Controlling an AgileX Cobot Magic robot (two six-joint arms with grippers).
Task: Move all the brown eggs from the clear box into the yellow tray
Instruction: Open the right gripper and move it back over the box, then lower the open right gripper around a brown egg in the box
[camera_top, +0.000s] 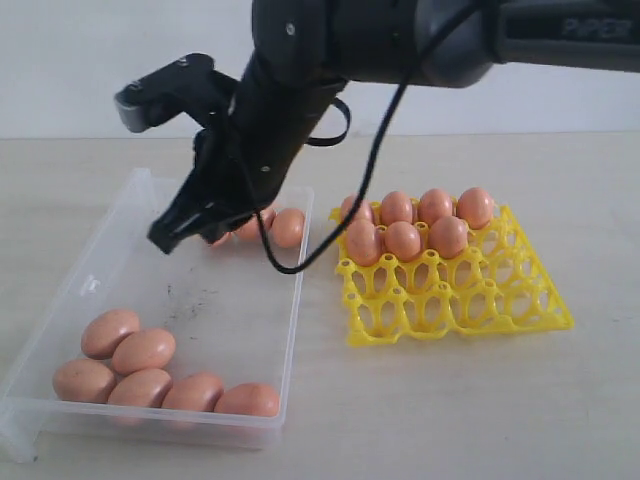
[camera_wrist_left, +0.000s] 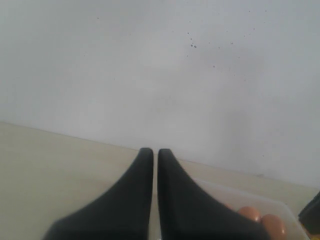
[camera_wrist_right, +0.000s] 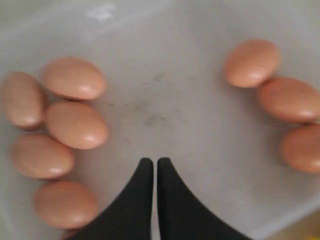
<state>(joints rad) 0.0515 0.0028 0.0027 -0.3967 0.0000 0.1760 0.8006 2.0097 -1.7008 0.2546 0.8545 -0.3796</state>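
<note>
We find the right gripper (camera_top: 162, 238) hanging over the bare middle of the clear box (camera_top: 298, 300), its fingers pressed together on nothing. The brown eggs (camera_top: 140, 352) left in the box split around it. Six bunch off one flank of the fingers at the near end, and three more eggs (camera_top: 288, 228) sit off the other flank, behind the fingers. None lies straight ahead of the tips. The nearest egg (camera_wrist_right: 76, 125) seems to lie to one side of the finger gap, so we judge the jaws must spread and sidestep. The left gripper (camera_wrist_left: 151, 150), also closed and empty, stands beyond a box corner, so the right arm is nearer. The yellow tray (camera_top: 455, 310), past the three-egg flank, holds seven eggs, and the box wall stands between.
</note>
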